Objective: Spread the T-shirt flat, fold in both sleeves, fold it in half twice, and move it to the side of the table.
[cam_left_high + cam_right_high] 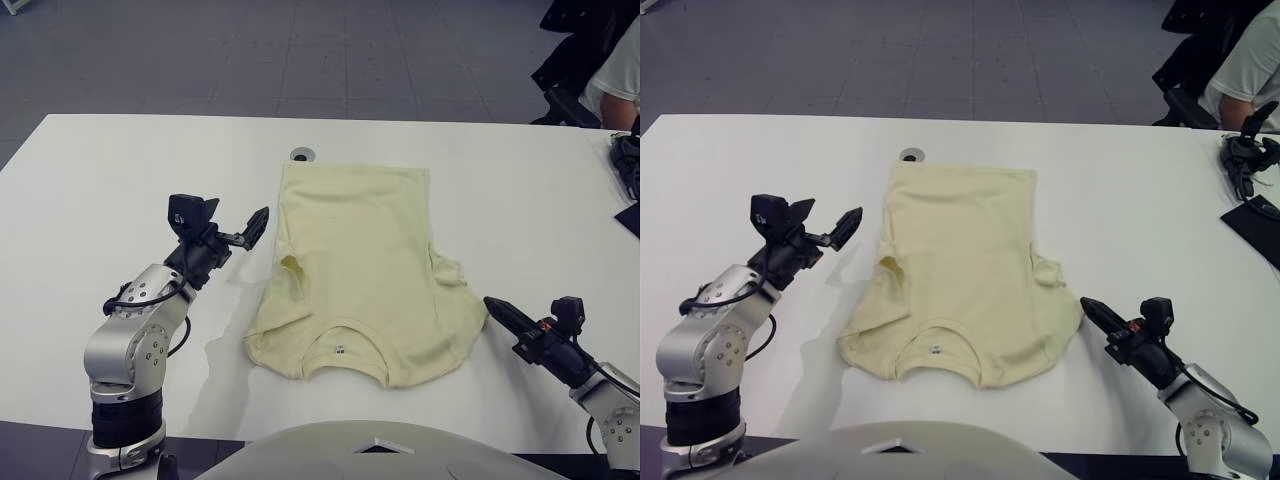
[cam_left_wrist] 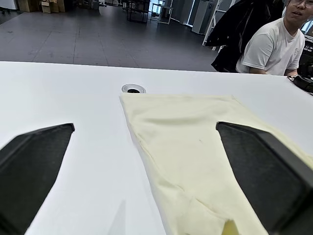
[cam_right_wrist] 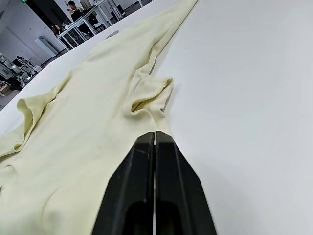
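Fingers of the left gripper (image 1: 240, 232) are wide open and empty. The right gripper (image 1: 496, 309) is pinched shut at the edge of the right sleeve. Between them the T-shirt (image 1: 355, 270) lies flat on the table (image 1: 100, 180), left sleeve looking tucked in, the right one not yet. The right sleeve, both half folds and the move aside seem left.

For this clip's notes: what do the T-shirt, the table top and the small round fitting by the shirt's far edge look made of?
T-shirt: soft pale-yellow knit, likely cotton jersey; matte, it creases and bunches at the sleeves.
Table: hard, smooth white board, probably laminate; faint sheen, no grain.
Round fitting: silvery ring around a dark hole, seemingly metal or metal-look plastic.
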`<state>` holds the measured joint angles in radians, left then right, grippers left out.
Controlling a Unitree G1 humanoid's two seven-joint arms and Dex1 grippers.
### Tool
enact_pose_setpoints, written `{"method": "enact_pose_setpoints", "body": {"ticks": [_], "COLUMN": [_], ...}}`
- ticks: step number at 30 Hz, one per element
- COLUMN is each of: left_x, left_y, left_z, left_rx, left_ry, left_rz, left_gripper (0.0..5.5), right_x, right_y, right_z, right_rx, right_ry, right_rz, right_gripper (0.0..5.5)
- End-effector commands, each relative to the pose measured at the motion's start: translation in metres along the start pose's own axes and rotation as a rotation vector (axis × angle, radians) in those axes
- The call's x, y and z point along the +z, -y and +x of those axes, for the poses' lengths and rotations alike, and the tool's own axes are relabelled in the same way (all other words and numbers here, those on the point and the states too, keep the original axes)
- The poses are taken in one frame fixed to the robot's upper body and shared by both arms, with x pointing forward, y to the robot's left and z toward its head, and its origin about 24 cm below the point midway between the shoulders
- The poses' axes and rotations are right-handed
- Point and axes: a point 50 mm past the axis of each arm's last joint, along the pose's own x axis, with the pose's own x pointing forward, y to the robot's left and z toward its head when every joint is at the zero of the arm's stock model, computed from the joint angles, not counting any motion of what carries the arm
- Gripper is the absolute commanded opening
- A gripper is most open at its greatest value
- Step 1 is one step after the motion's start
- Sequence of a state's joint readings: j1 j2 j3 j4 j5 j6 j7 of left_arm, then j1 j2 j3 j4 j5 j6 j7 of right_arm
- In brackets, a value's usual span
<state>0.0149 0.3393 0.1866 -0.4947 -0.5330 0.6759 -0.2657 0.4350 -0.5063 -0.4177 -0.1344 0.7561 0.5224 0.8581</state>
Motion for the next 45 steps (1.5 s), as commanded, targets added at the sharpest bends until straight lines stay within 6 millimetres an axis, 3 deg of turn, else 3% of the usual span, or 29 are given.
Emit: {"method": "enact_pose_setpoints", "body": {"ticks": [1, 4, 12, 24, 29, 37, 40, 42, 43, 45], "left_x": [0.001, 0.0, -0.004, -0.009, -0.011, -0.012, -0.007, 0.002, 0.007, 0.015], "left_y": [-0.001, -0.001, 0.003, 0.005, 0.005, 0.008, 0.005, -0.002, -0.009, -0.02], "left_z": [-0.003, -0.004, -0.004, -0.003, -0.003, -0.001, -0.003, -0.007, -0.012, -0.024], "left_rx": [0.018, 0.02, 0.01, 0.001, 0.0, -0.013, -0.012, -0.019, -0.023, -0.087], "left_ry": [0.006, 0.004, -0.007, -0.017, -0.02, -0.017, -0.015, -0.017, -0.025, -0.057], "left_rz": [0.013, 0.01, 0.0, -0.006, -0.009, -0.004, 0.071, 0.23, 0.384, 0.747], "left_gripper": [5.4, 5.4, 5.4, 5.4, 5.4, 5.4, 5.4, 5.4, 5.4, 5.4], "right_x": [-0.006, -0.001, 0.012, -0.012, -0.017, -0.008, 0.005, 0.022, 0.034, 0.055], "right_y": [-0.006, -0.008, -0.039, -0.074, -0.077, -0.091, -0.094, -0.087, -0.077, -0.054], "right_z": [0.004, 0.006, 0.027, 0.051, 0.056, 0.053, 0.054, 0.055, 0.054, 0.05], "right_rx": [0.022, 0.033, 0.187, 0.361, 0.354, 0.439, 0.448, 0.386, 0.315, 0.178], "right_ry": [-0.011, 0.017, 0.039, -0.082, -0.109, -0.12, -0.07, 0.0, 0.042, 0.083], "right_rz": [0.037, 0.041, -0.008, -0.131, -0.174, -0.084, -0.048, -0.105, -0.206, -0.569], "right_gripper": [0.02, 0.02, 0.02, 0.02, 0.02, 1.31, 1.84, 2.12, 2.34, 2.67]}}
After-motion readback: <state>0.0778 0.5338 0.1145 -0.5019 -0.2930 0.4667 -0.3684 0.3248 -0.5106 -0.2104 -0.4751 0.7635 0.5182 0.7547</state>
